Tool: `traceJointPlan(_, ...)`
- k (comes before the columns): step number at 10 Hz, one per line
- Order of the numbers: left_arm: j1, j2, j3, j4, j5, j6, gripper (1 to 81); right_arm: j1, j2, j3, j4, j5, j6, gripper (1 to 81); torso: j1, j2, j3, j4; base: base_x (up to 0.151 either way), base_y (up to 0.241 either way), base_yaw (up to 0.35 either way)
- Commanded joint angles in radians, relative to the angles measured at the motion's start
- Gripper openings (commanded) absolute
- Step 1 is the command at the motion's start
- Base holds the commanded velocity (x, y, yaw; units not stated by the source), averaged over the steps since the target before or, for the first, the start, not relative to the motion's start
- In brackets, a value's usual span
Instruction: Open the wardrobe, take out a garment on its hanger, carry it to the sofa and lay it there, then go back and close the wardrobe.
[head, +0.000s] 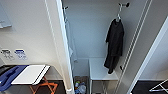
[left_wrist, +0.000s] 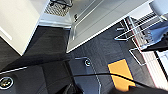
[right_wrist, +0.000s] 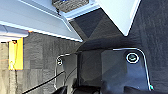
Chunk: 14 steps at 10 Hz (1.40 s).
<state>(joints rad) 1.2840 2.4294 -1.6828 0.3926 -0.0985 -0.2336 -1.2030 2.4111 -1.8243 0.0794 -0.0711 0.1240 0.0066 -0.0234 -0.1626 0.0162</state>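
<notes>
Wardrobe (head: 62, 50) open, black garment (head: 114, 45) on hanger (head: 118, 15) inside, hook on rail

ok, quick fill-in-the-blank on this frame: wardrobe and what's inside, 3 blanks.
1. The wardrobe doors stand ____.
2. The black garment hangs from a hanger on the ____ side of the interior in the head view.
3. Below the garment sits a white ____.

Missing words: open; right; shelf
</notes>
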Motion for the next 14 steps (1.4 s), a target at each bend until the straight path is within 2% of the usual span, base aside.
traceJointPlan(1, -0.015, 0.042, -0.069, 0.009, 0.022, 0.008, 81.1, 0.006, 0.039, -0.050, 0.010, -0.049, -0.003, 81.1, 0.000, 0.000, 0.000, 0.000, 0.000, 0.000, 0.000)
traceJointPlan(7, 0.018, 0.148, -0.233, 0.009, 0.023, 0.010, 81.1, -0.065, 0.215, -0.248, 0.007, -0.049, -0.017, 81.1, -0.001, -0.001, 0.000, 0.000, 0.000, 0.000, 0.000)
traceJointPlan(14, 0.034, 0.246, -0.414, 0.014, 0.025, 0.011, 81.1, -0.103, 0.309, -0.421, 0.000, -0.049, -0.018, 81.1, -0.002, -0.002, 0.000, 0.000, 0.000, 0.000, 0.000)
